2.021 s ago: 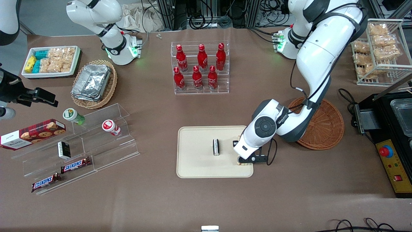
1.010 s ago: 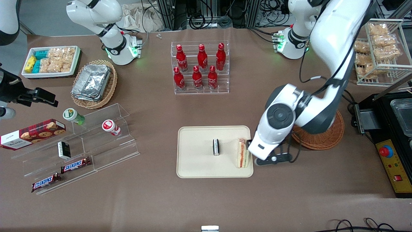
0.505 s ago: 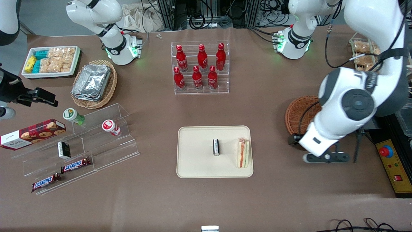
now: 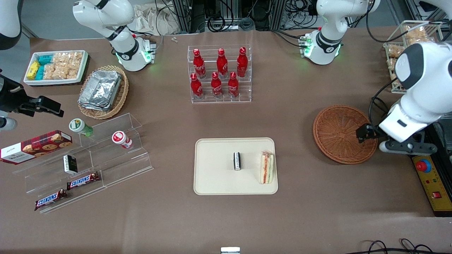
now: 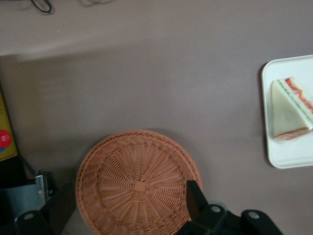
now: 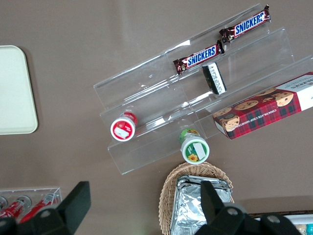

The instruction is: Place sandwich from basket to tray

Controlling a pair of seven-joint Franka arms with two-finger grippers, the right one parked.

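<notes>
Bench: the brown bench [image 4: 169,218] carries everything; the working arm's end is at 3 o'clock in the front view.
Tray: the flat cream-beige rectangular tray [image 4: 215,176] lies mid-bench, well apart from the basket, at about 8 o'clock from it.
Basket: the round reddish-brown woven wicker basket [image 4: 339,132] is empty.
Gripper: the left arm's gripper [image 4: 367,133] hovers over the basket's rim at its 3 o'clock edge, fingers [image 5: 194,198] spread wide, gripping nothing.
Sandwich: the triangular white-bread sandwich [image 4: 267,167] with orange-red and green layers rests on the tray's 3 o'clock edge, long axis running 12 to 6, at about 8 o'clock from the gripper.
Judgement: the placing looks done.
Visible: the fingertips show in the wrist view.
</notes>
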